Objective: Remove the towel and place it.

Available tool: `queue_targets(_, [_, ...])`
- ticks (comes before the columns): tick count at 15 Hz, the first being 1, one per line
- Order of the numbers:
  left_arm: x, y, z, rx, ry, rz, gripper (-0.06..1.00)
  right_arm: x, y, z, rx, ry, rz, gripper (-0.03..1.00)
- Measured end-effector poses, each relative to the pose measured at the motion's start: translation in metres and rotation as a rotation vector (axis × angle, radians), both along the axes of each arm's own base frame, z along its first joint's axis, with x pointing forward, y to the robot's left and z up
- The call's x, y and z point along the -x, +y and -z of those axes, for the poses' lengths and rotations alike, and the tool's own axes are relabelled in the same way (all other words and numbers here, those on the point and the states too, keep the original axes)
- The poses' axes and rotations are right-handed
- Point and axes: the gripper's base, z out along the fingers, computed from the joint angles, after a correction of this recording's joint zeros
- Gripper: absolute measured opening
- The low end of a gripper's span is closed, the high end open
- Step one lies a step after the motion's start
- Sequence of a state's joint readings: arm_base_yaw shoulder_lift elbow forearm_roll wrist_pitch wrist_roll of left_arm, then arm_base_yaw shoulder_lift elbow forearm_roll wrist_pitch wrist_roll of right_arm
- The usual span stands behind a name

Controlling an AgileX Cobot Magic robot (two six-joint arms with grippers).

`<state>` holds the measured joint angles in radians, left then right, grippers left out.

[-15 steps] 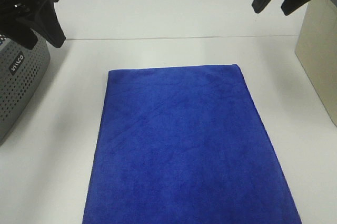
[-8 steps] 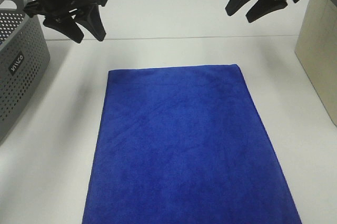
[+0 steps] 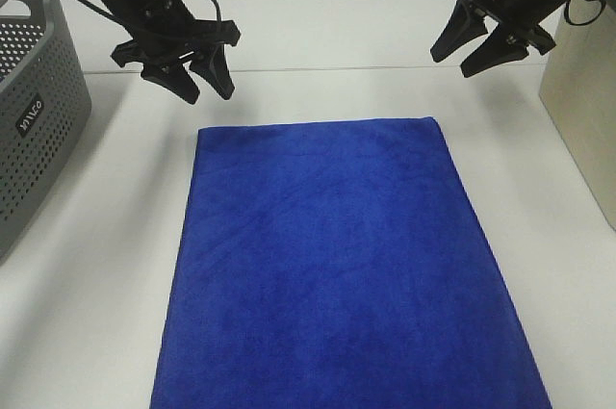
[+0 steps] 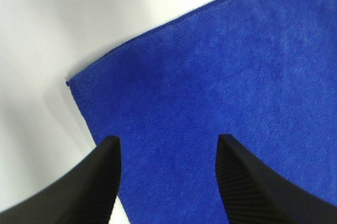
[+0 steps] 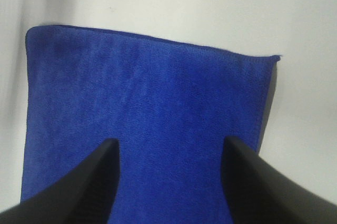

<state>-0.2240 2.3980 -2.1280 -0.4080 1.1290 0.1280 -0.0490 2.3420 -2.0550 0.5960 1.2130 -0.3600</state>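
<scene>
**Two pairs of fingers about half open over the towel's far edge**

Both sets hang clear of the cloth and hold nothing. The left fingers (image 3: 217, 70) are near the far left corner of the towel (image 3: 346, 265). The right fingers (image 3: 452, 34) are near its far right corner.

The high view alone takes in the surroundings. The towel lies flat and smooth on the white counter (image 3: 91, 313), its near end cut off by the frame. A grey perforated basket (image 3: 38, 130) stands well off the towel's left side, and a beige box (image 3: 582, 91) stands off its right.

The wrist views show only cloth and counter. The left one looks down on a single far corner, and the right one takes in the whole far edge with both corners.

The towel lies outside the basket. Too little of the basket's inside shows to tell its contents.
</scene>
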Motion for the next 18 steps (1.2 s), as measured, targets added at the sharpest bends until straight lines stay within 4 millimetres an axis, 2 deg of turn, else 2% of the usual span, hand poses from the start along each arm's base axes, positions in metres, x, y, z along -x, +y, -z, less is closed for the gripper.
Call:
queue_targets(6, [-0.008,-0.004,0.041,0.018,0.061,-0.012,0.51,-0.019,-0.009,0.014,0.121,-0.025,0.013,0.58])
queue_targets(10, [-0.02,0.021,0.057,0.092,0.079,-0.108,0.51,-0.022,-0.01,0.046,0.121,0.037,0.009,0.58])
queue_targets(11, [-0.02,0.021,0.057,0.092,0.079,-0.108,0.51,-0.022,-0.01,0.046,0.121,0.037,0.009,0.58])
queue_targets(12, [-0.022,0.028,0.069,0.086,0.102,-0.12,0.51,-0.023,-0.01,0.057,0.124,0.056,0.002,0.58])
queue_targets(18, [-0.023,0.032,0.083,0.073,0.114,-0.131,0.51,-0.023,-0.013,0.073,0.157,0.084,-0.009,0.58])
